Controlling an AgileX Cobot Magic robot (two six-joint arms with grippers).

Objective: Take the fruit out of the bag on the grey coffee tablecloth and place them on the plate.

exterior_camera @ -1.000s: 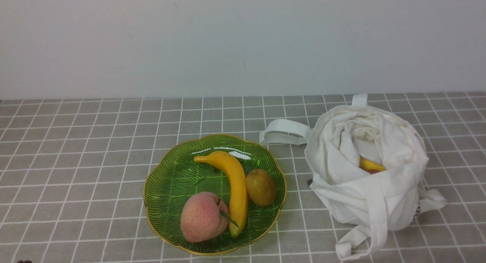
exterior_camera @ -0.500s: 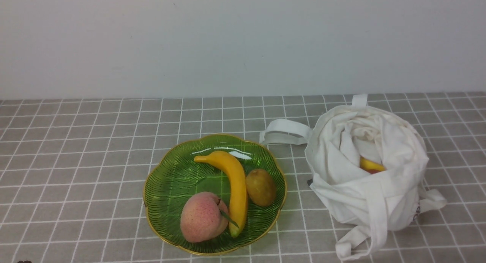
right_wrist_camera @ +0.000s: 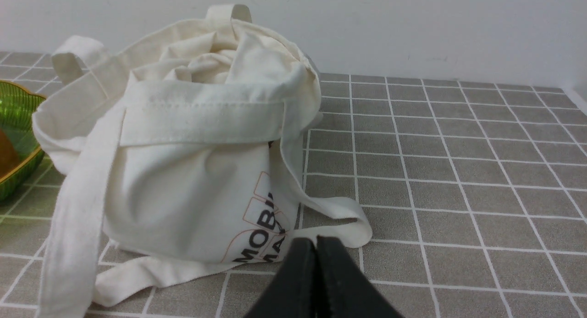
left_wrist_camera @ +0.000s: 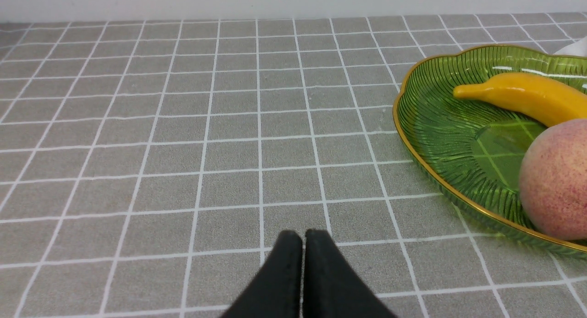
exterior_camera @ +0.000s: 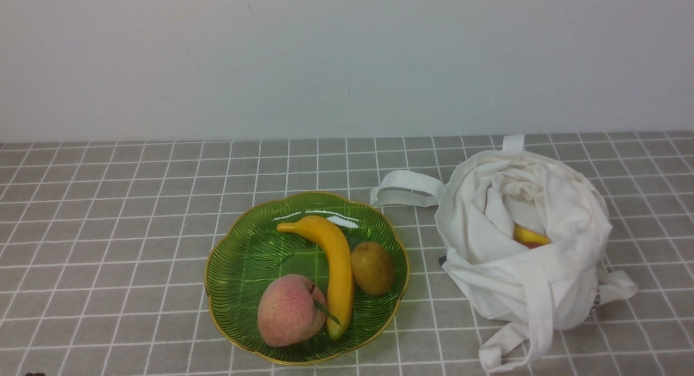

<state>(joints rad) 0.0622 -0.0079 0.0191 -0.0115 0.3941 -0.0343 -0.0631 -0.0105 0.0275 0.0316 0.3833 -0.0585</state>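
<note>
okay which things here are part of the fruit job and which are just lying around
Part of the job: bag, yellow-orange fruit inside it, plate, banana, peach, olive-brown fruit, tablecloth.
Just lying about: nothing visible.

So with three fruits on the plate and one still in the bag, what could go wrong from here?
1. The yellow-orange piece sits deep among folds of the bag; a grasp may pinch cloth and drag the bag.
2. The strap lies just ahead of the shut right gripper and could snag.
3. The plate already holds the peach, banana and kiwi; another fruit could nudge the kiwi near the rim.
</note>
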